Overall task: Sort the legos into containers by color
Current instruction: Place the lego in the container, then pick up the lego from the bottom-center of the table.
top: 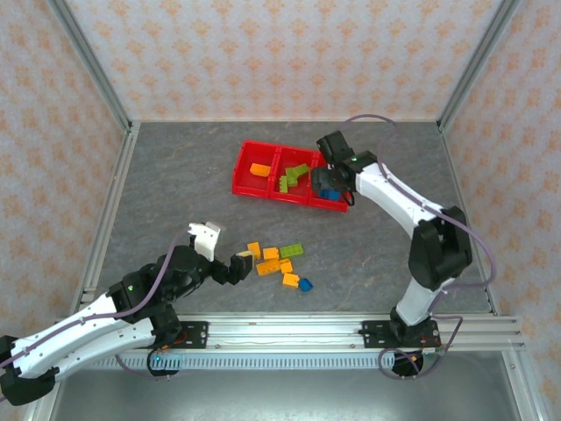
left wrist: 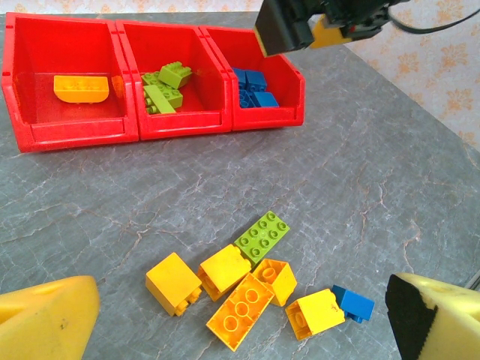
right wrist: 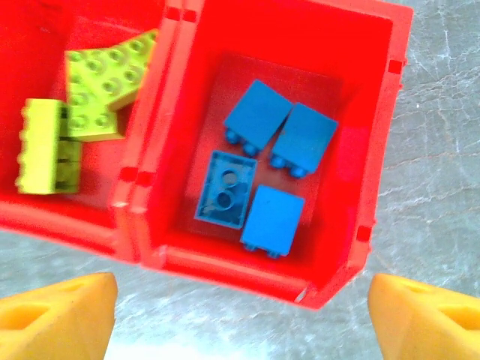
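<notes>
Legos (top: 279, 263) left to sort sit lower middle, just right of the left gripper (top: 225, 250), wide apart and empty, way nearer than the right gripper (top: 331, 180) spread over the red bins (left wrist: 75, 133)

Robot lab test cell: grey worktop (top: 175, 175) boxed by patterned wall panels (top: 289, 53), aluminium posts (top: 92, 66), mounting rail (top: 289, 331) at bottom.

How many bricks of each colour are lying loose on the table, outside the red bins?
Orange-yellow bricks: 5
Lime green brick: 1
Blue brick: 1
Total: 7
</notes>
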{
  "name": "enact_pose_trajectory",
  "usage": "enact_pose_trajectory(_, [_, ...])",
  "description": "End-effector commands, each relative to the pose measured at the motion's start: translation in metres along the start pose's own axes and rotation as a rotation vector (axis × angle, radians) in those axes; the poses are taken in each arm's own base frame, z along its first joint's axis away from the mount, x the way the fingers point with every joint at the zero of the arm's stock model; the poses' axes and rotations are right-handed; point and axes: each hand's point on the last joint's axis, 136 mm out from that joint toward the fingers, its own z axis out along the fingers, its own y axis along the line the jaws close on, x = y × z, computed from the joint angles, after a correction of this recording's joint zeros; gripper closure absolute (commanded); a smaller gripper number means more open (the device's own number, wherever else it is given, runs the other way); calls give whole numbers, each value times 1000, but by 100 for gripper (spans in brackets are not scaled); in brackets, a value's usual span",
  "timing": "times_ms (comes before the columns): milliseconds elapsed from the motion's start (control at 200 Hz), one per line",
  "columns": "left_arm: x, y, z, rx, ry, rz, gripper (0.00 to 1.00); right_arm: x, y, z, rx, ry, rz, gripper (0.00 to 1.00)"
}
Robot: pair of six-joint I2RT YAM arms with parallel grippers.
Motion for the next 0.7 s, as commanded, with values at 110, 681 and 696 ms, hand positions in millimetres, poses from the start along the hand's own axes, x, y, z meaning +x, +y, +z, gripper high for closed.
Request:
enact_pose_trajectory(110, [-1, 0, -1, 0, -11, -15, 1, 43, 31, -50, -135, 4, 27, 6])
enact_pose_trajectory(681, [-3, 0, -3, 8, -20, -14, 1, 254, 69, -39, -164, 382, -447, 8])
enact_pose_trajectory(696, [-3, 0, -4, 7, -22, -15, 1, 256, 69, -39, -158, 386, -450, 8])
